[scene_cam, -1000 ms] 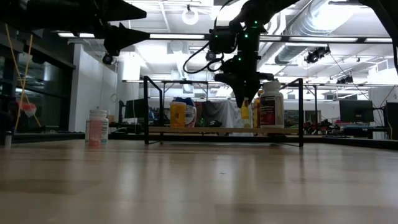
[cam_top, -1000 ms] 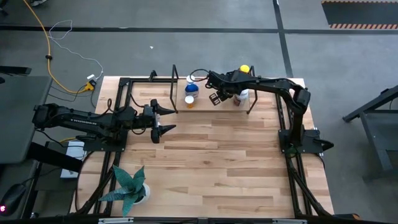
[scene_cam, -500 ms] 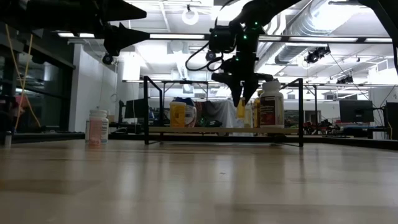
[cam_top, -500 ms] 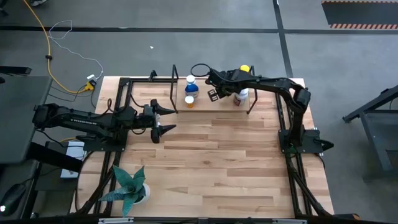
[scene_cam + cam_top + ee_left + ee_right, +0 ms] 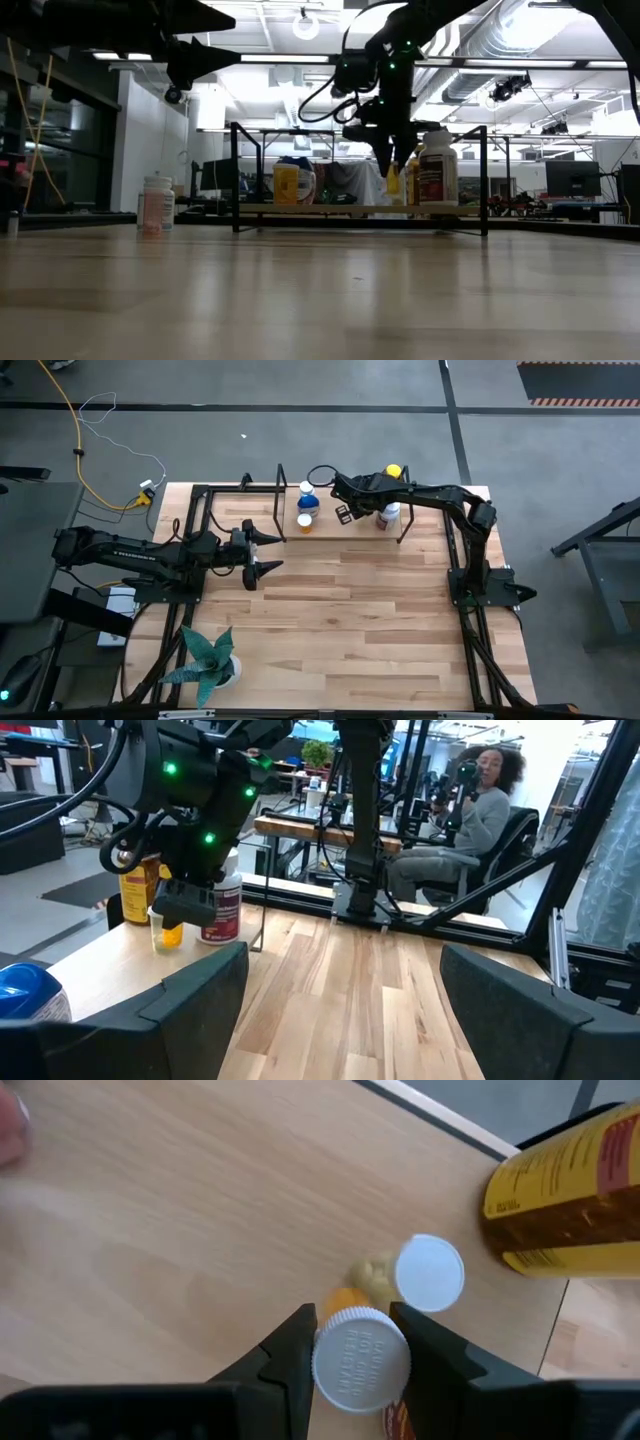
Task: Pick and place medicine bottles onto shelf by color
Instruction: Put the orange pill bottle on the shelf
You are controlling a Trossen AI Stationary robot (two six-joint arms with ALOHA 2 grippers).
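Observation:
The shelf [image 5: 345, 528] stands at the table's far side, a light board on black legs [image 5: 360, 209]. On it are a white-capped blue bottle [image 5: 308, 503], a small orange vial [image 5: 304, 520], a white bottle with a red label [image 5: 436, 168] and an amber yellow-capped bottle [image 5: 570, 1200]. My right gripper [image 5: 344, 513] hangs over the shelf, shut on a white-capped orange vial [image 5: 360, 1360]. A second white-capped vial [image 5: 430, 1272] stands beside it. My left gripper [image 5: 272, 552] is open and empty above the table's left middle. My right gripper pinches the vial's white cap [image 5: 325, 1365] between its two fingers, one on each side. The fingers come from above, pointing down. The vial hangs upright below them [image 5: 170, 932], its bottom at the shelf board; whether it rests on the board I cannot tell.
A white bottle with a pink label [image 5: 157, 205] stands on the table's left. A potted green plant [image 5: 210, 658] is at the near left corner. A black metal frame [image 5: 240, 510] stands left of the shelf. A person [image 5: 480, 810] sits beyond the table.
My right gripper has shifted a little over the shelf toward the table's far edge, still pointing down, with the orange vial under it.

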